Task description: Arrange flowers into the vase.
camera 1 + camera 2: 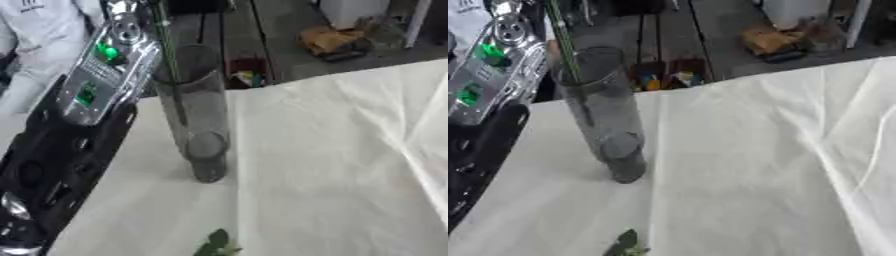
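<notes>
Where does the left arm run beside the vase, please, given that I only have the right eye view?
Observer: In the left eye view the left arm shows far more fully. Its black part runs down to the lower left corner, where small silver parts show. I see no hand on it.
Operator: Thank you. Does the arm look clear of the vase from there?
Observer: Not clearly. In the left eye view the arm's silver section, with its green lights, overlaps the upper left edge of the vase. I cannot tell whether they touch.
</notes>
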You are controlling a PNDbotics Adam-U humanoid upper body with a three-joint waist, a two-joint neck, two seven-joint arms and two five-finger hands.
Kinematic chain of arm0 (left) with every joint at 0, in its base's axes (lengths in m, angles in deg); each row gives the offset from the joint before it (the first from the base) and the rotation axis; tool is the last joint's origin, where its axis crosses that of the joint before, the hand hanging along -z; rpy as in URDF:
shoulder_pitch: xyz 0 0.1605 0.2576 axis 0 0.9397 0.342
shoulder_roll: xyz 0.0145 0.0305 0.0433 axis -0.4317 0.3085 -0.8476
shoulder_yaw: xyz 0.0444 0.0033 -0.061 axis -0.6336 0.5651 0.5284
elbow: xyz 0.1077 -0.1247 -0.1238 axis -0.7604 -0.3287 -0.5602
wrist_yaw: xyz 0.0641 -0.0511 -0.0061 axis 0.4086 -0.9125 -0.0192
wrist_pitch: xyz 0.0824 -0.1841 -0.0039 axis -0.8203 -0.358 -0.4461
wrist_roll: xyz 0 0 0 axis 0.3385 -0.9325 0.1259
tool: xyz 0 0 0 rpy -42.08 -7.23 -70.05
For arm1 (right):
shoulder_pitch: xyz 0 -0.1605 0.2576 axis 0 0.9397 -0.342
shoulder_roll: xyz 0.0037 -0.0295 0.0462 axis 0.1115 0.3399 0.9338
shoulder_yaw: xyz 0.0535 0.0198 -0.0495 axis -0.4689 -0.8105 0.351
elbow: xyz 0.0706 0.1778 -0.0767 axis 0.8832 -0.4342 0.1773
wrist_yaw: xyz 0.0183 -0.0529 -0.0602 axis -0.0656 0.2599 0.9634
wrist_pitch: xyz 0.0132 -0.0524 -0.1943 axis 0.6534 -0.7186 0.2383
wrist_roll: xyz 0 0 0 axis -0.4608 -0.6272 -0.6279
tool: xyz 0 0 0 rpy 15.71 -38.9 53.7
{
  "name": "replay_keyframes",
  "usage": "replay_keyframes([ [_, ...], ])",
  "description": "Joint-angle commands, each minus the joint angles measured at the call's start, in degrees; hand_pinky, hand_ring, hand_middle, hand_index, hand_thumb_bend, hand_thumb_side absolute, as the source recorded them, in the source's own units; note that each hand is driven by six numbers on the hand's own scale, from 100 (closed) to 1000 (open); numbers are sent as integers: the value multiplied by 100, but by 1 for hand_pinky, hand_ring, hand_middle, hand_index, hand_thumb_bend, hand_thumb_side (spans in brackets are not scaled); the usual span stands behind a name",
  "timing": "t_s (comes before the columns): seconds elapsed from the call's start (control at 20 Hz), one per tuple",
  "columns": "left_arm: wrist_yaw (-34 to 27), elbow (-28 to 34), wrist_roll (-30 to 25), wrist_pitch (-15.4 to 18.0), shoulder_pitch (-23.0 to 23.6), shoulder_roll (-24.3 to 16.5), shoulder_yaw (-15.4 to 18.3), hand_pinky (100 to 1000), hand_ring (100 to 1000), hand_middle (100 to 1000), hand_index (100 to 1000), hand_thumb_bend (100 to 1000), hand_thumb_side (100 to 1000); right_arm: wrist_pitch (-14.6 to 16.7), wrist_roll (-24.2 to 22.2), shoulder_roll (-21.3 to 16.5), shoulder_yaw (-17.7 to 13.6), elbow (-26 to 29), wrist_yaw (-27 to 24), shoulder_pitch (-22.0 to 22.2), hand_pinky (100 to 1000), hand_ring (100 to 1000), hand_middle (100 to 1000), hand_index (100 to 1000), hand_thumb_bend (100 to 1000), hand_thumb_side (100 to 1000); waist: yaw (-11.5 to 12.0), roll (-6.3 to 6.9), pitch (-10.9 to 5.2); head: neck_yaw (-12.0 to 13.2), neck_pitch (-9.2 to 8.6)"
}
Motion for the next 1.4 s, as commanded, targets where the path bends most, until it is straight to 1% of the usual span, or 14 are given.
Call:
replay_keyframes([
  [0.05, -40, 121, 14, 43, -78, -172, 40, 100, 150, 313, 100, 100, 692, -14, 11, -41, -45, 103, 22, -50, 869, 789, 359, 893, 100, 910, 5, -40, -122, -16, -80],
  [0.15, -66, 126, 35, 85, -64, -174, 28, 100, 171, 328, 100, 100, 722, -18, 12, -40, -43, 103, 21, -54, 869, 789, 359, 894, 100, 910, 8, -39, -118, -23, -87],
  [0.2, -77, 131, 39, 106, -59, -177, 21, 100, 171, 328, 100, 100, 722, -20, 11, -40, -42, 103, 20, -56, 869, 789, 359, 894, 100, 910, 10, -39, -117, -25, -89],
  [0.3, -93, 145, 35, 143, -53, -186, 7, 100, 208, 359, 100, 100, 750, -21, 9, -42, -42, 103, 19, -57, 870, 789, 359, 894, 100, 910, 16, -39, -114, -31, -91],
  [0.45, -100, 158, 12, 162, -45, -194, -8, 100, 232, 408, 100, 100, 755, -26, 6, -43, -40, 103, 16, -59, 871, 790, 358, 894, 100, 911, 20, -38, -110, -34, -88],
  [0.55, -102, 160, -24, 156, -37, -199, -20, 124, 250, 433, 100, 100, 756, -35, 3, -43, -39, 103, 18, -59, 871, 790, 357, 894, 100, 911, 23, -36, -108, -36, -88],
  [0.65, -95, 160, -62, 150, -30, -207, -28, 139, 261, 442, 100, 100, 754, -39, 0, -45, -39, 103, 18, -60, 871, 790, 358, 894, 100, 911, 23, -35, -110, -37, -91],
  [1.0, -73, 158, -100, 144, -27, -212, -22, 139, 261, 442, 100, 100, 754, -39, -2, -46, -39, 103, 15, -61, 871, 790, 358, 894, 100, 911, 24, -35, -112, -38, -93],
  [1.05, -71, 159, -104, 144, -25, -215, -25, 205, 321, 523, 100, 100, 761, -40, -1, -46, -39, 103, 15, -61, 871, 790, 359, 894, 100, 913, 25, -34, -115, -40, -95],
  [1.4, 90, 187, -318, 141, 46, -287, -68, 206, 318, 530, 100, 100, 788, -70, 24, -49, -51, 103, 15, -61, 872, 791, 358, 894, 100, 915, 34, -20, -139, -61, -121],
])
